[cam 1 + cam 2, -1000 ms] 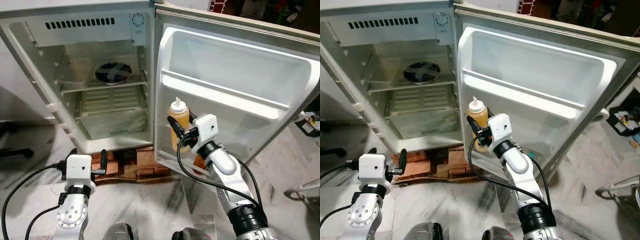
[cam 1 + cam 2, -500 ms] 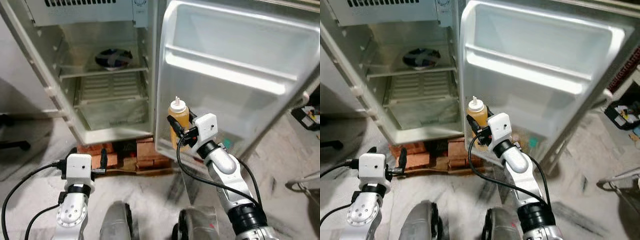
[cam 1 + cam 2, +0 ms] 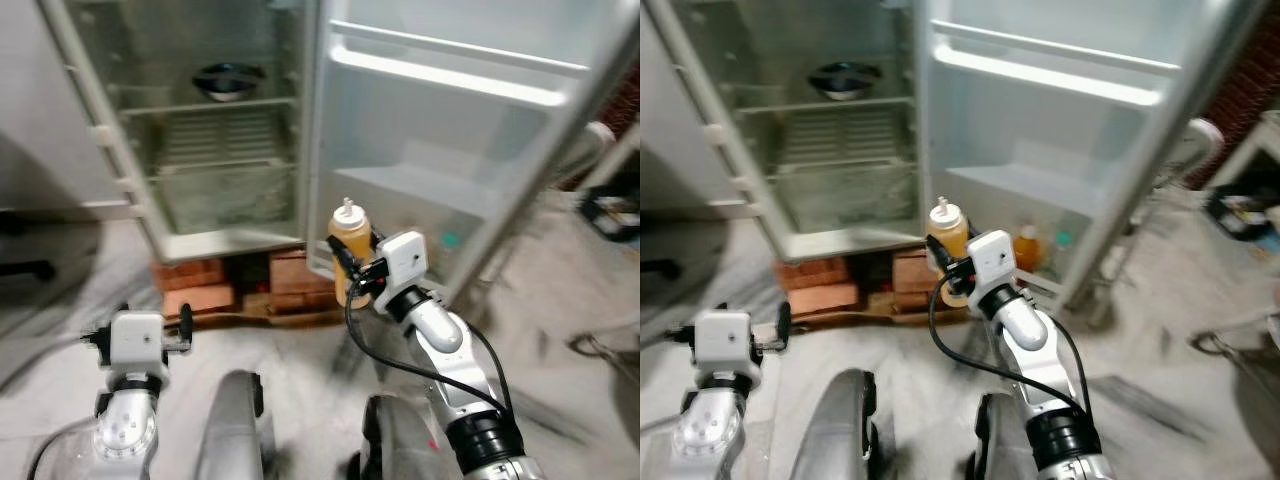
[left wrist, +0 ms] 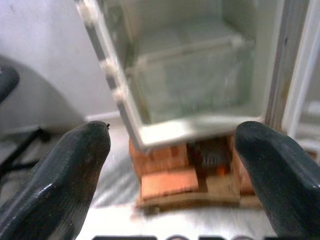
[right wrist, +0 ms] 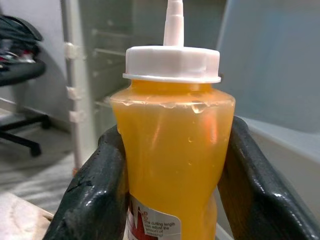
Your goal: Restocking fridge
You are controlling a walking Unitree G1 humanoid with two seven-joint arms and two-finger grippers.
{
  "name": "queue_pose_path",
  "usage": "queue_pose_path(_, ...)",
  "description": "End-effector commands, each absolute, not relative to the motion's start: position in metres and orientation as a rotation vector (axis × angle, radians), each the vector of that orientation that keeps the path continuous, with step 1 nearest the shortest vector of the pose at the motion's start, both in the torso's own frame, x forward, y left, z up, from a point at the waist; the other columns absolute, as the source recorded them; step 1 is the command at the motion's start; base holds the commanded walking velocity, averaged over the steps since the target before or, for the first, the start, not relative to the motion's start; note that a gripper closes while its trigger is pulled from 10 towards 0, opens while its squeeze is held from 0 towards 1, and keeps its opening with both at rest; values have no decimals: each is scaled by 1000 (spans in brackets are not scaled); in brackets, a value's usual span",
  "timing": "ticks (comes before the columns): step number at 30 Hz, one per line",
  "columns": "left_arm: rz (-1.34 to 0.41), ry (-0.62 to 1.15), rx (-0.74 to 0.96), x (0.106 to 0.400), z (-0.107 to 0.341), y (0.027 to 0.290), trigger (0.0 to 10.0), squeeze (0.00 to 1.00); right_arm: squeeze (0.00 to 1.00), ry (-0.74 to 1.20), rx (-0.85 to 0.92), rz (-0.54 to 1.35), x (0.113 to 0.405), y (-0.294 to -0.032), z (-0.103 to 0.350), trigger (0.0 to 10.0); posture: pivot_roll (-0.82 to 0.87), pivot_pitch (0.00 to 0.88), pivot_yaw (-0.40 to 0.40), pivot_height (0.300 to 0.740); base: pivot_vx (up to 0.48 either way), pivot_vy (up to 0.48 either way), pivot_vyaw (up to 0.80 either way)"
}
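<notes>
Orange sauce filled the squeeze bottle (image 5: 172, 150) that the right gripper (image 3: 352, 272) held upright, its two black fingers (image 5: 95, 195) closed against the bottle's sides below the white cap (image 5: 172, 64) and its thin nozzle. The bottle was raised in front of the low part of the open fridge door (image 3: 470, 130), near the door's inner edge and just to the right of the main compartment. A black cable (image 3: 385, 345) looped from the right wrist down along the silver arm.

White shelves (image 3: 455, 75) ran across the inside of the door, which stood swung out to the right. Low in the door, a small orange bottle (image 3: 1027, 246) stood beside something small and teal that was too blurred to tell. To the left, the fridge (image 3: 200, 140) stood open, with a dark round dish (image 3: 228, 80) on an upper wire shelf and a clear drawer (image 4: 192, 80) below it. The fridge rested on red bricks (image 3: 200, 290) over a marbled grey floor (image 3: 300, 350).

The left gripper (image 4: 175, 150) was low on the near left, well apart from the fridge, its fingers (image 4: 75, 160) spread wide with nothing between them, pointing toward the fridge's base and the bricks. On the far left a dark chair base (image 4: 25, 142) stood on the floor by a white wall.
</notes>
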State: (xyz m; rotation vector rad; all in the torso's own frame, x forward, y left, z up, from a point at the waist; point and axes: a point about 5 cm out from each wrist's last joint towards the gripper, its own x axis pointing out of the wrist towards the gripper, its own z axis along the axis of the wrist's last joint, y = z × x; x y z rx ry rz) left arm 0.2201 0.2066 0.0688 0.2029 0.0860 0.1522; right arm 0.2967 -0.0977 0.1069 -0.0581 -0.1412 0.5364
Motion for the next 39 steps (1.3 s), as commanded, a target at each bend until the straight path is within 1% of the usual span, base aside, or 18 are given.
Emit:
queue_pose_path(1,157,108,202,215,64,207,10000,0,0,-167,-70,531,300,-98,114,10000,22,130,-15,638,0,0,0)
queue_pose_path(10,144,103,201,216,65,207,10000,0,0,-167,-67,538,299,-97,113,10000,22,131,-16,638,238,0,0)
queue_pose_path(35,126,93,190,219,66,200,10000,0,0,-160,-74,546,298,-97,109,10000,19,127,-14,638,389,0,0)
queue_pose_path(39,141,93,193,218,66,200,10000,0,0,-170,-92,567,297,-96,110,10000,19,125,-14,638,0,0,0)
